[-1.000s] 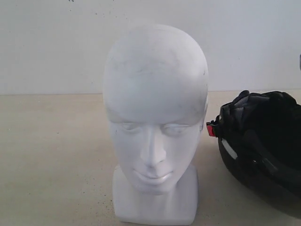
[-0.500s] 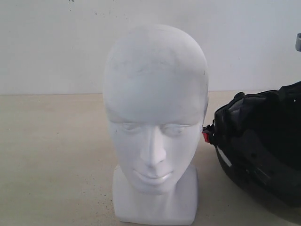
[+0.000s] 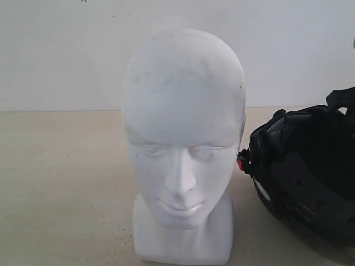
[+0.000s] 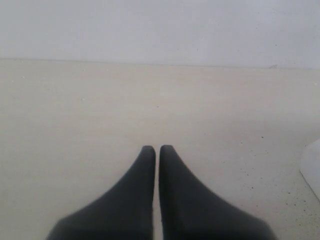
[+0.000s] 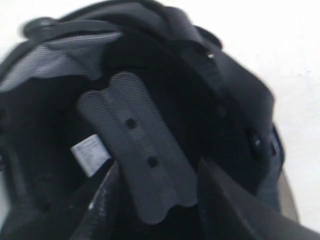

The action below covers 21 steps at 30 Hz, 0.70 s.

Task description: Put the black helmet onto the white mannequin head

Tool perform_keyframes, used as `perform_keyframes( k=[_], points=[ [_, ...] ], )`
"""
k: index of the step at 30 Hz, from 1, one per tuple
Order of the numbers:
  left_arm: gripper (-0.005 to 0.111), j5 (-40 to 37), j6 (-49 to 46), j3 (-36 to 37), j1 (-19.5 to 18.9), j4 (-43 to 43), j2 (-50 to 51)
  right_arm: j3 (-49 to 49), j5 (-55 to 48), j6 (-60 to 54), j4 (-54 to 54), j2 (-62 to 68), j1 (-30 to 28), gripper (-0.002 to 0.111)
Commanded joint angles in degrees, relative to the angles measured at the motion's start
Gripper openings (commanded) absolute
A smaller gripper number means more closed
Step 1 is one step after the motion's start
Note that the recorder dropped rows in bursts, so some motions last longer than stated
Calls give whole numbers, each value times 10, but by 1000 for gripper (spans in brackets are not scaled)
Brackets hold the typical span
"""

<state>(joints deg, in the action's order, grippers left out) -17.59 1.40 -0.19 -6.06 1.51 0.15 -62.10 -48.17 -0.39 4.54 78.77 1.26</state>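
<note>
The white mannequin head (image 3: 183, 138) stands upright on its squarish base in the middle of the exterior view, face toward the camera. The black helmet (image 3: 305, 172) lies to its right with its padded inside showing and a red buckle (image 3: 242, 163) near the head's cheek. In the right wrist view my right gripper (image 5: 159, 161) is open, its two fingers spread inside the helmet (image 5: 210, 100) on either side of a grey mesh pad (image 5: 135, 135). My left gripper (image 4: 157, 148) is shut with nothing in it, over the bare table. The visor is hidden.
A beige table (image 3: 61, 188) runs back to a white wall (image 3: 66, 50). A white corner (image 4: 312, 167), probably the mannequin's base, shows at the edge of the left wrist view. The helmet runs out of the exterior view on the right.
The helmet has shifted left toward the mannequin head and tipped, so its red buckle now sits closer to the cheek. The head has not moved.
</note>
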Motion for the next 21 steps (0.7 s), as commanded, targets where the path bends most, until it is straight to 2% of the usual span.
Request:
perform_keyframes(
  k=[1,4,9,14,21],
  points=[
    [4,0,-2,2,3,7,-2,9,-37,-54,60,-67,21,47],
    [4,0,-2,2,3,7,-2,48,-28,-94,84,-115,79,47],
    [4,0,-2,2,3,7,-2,97,40,-85,67,-150,155,47],
    [4,0,-2,2,3,7,-2,108,32,-85,26,-120,166,47],
    [4,0,-2,2,3,7,-2,108,27,-124,32,-64,166,47]
  ],
)
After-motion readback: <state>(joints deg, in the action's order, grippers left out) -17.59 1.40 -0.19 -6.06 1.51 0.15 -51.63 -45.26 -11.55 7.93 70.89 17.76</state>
